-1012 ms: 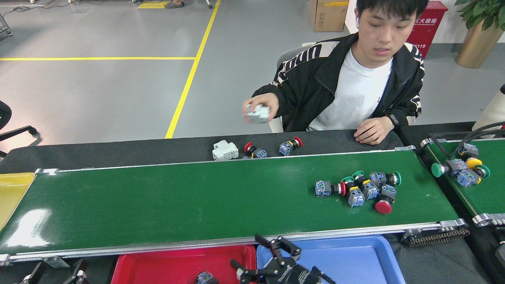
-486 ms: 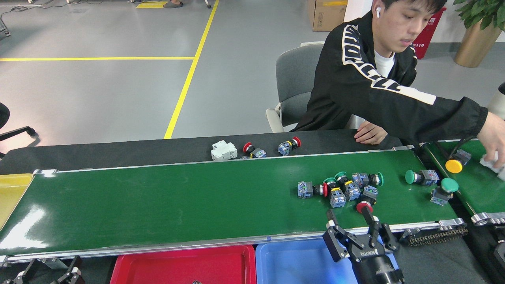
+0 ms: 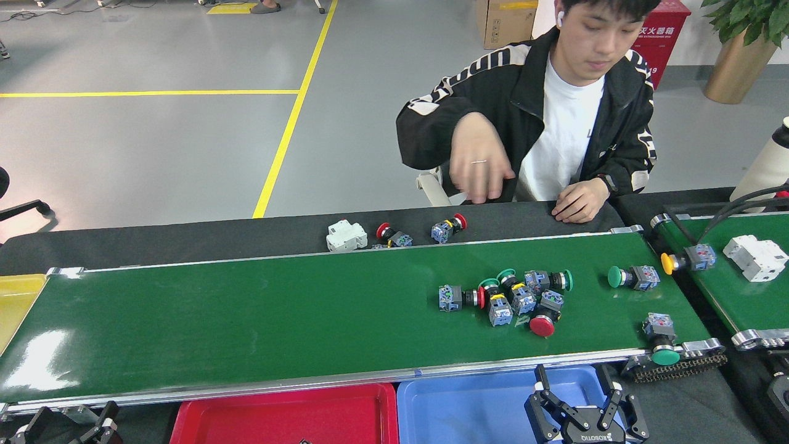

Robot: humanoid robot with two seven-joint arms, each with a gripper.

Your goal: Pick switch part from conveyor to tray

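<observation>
Though tangled so single parts blur together, cluster of switch parts [image 3: 518, 299] lies right of centre on conveyor [image 3: 246, 314]: blue-grey bodies, red and green caps. Blue tray [image 3: 468, 413] near edge, cut off by frame. Right gripper [image 3: 579, 401] above it, fingers spread, empty. Left gripper [image 3: 68, 428] barely visible; finger state unclear.
</observation>
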